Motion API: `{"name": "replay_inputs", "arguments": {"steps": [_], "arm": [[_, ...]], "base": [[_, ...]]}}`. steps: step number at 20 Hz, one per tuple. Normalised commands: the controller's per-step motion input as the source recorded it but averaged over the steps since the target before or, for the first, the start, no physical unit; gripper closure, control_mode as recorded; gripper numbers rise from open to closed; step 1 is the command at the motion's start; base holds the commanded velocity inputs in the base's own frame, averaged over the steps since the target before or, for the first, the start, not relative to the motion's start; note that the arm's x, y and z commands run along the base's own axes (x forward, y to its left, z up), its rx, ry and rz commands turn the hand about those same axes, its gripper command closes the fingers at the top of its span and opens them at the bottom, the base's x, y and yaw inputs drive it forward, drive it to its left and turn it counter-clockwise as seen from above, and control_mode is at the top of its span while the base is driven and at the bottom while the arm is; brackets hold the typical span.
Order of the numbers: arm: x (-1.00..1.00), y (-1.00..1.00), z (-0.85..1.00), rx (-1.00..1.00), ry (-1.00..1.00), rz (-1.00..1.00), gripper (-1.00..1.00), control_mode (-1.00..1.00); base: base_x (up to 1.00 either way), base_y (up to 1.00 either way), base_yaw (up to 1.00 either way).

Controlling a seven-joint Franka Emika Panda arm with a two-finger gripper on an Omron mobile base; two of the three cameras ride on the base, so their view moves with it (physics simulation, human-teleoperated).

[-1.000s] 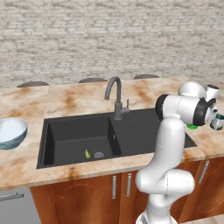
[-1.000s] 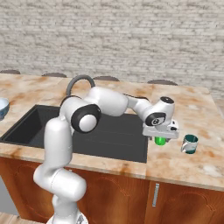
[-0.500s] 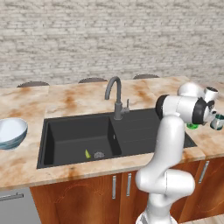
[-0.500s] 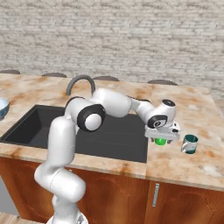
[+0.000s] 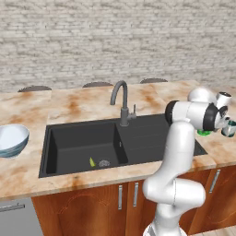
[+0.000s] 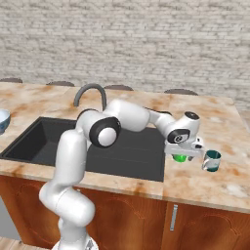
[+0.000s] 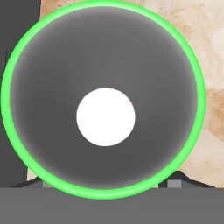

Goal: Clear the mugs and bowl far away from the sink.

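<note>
Item 1: green mug, upright on the counter, just off the sink at its 3 o'clock edge; seen from straight above, rim almost filling the hand view. Item 2: pincer, lowered over the green mug; whether it is spread or pinching, cannot tell. Item 3: grey-silver mug, at 3 o'clock of the green mug, apart. Item 4: bowl, on the counter at 9 o'clock of the sink.

Pale brick wall behind marble counter over wooden cabinets.
</note>
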Motion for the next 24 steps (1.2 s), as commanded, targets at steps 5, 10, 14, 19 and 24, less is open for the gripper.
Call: {"name": "replay_inputs", "arguments": {"steps": [5,10,14,19,24], "arm": [[-0.13,0.05,-0.1,0.0,-0.02,0.0,1.0,-1.0],[-0.11,0.33,-0.22,-0.01,0.0,0.0,1.0,-1.0],[-0.38,0.73,0.23,-0.2,-0.09,0.17,1.0,-1.0],[-0.35,0.35,1.0,-0.21,-0.16,0.11,1.0,-1.0],[-0.5,0.61,1.0,-0.23,-0.03,0.04,1.0,-1.0]], "base": [[0.0,0.0,0.0],[0.0,0.0,0.0],[0.0,0.0,0.0],[0.0,0.0,0.0],[0.0,0.0,0.0]]}}
